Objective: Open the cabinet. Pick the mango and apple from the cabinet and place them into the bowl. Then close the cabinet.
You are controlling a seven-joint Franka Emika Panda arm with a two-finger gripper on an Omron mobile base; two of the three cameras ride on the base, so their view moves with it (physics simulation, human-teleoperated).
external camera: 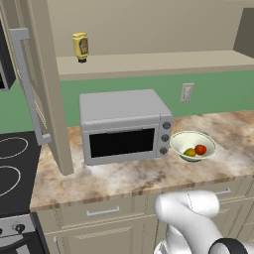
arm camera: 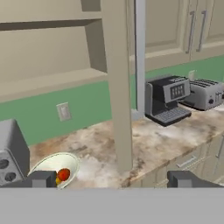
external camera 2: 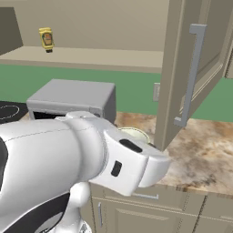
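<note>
In the bowl (external camera: pixel 212 142) on the tabletop (external camera: pixel 129 176), the mango (external camera: pixel 189 152) and apple (external camera: pixel 200 149) are sitting together.
I'm holding the hand (arm camera: pixel 111 179) spread apart, gripping nothing; I judge closing the cabinet (external camera 2: pixel 175 68) is next, by pushing its open doors shut.

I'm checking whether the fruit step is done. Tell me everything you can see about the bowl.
The bowl is round, pale cream-white with a greenish tint, smooth like glazed ceramic. It sits upright on the marbled countertop, just right of the grey microwave, not visibly touching it. Inside lie the yellow-green mango and the red apple, side by side. In the hand view the bowl shows at lower left, partly behind a dark fingertip; nothing grips it.
</note>
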